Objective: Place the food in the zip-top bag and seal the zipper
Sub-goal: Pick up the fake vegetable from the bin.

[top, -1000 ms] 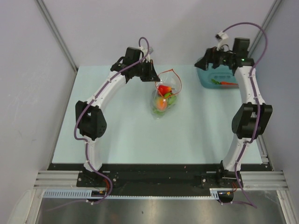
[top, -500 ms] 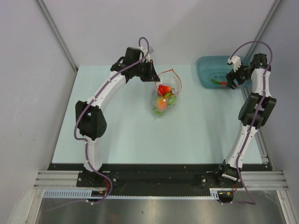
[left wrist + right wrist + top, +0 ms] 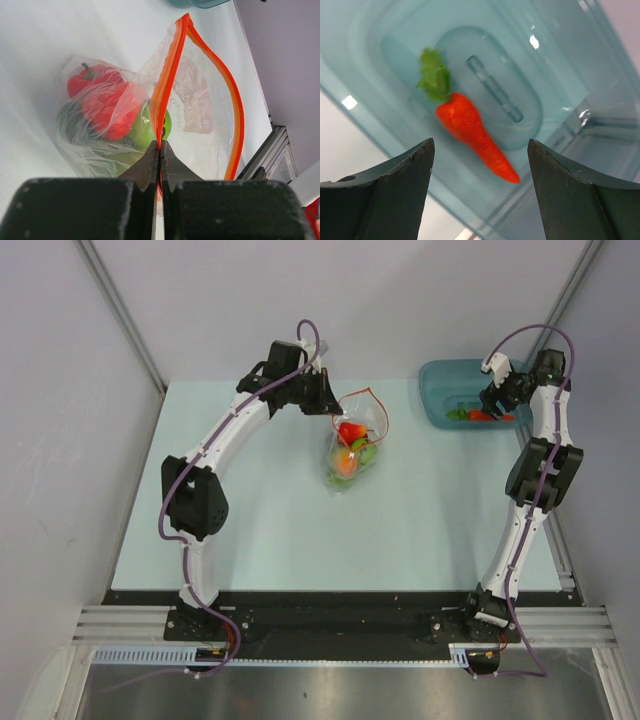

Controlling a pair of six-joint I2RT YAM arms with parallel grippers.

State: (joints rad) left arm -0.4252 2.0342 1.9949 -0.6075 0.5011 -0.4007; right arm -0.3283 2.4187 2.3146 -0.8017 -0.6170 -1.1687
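The clear zip-top bag (image 3: 352,452) lies at the table's middle back with red, orange and green toy food (image 3: 102,102) inside. Its mouth is open, and the red-orange zipper (image 3: 167,85) loops wide. My left gripper (image 3: 327,405) is shut on one lip of the zipper (image 3: 160,150) and holds the mouth up. A toy carrot (image 3: 472,132) with a green top lies in the teal tray (image 3: 445,390) at the back right. My right gripper (image 3: 487,408) is open and hovers over the carrot, which shows between its fingers (image 3: 395,190) without touching them.
The teal tray's (image 3: 560,65) walls surround the carrot. Grey walls stand close behind and to the right of the tray. An aluminium rail runs along the table's right edge (image 3: 562,550).
My right arm has swung from the tray's left side to its right and now points down into the tray over the carrot. The left gripper and bag have not moved.
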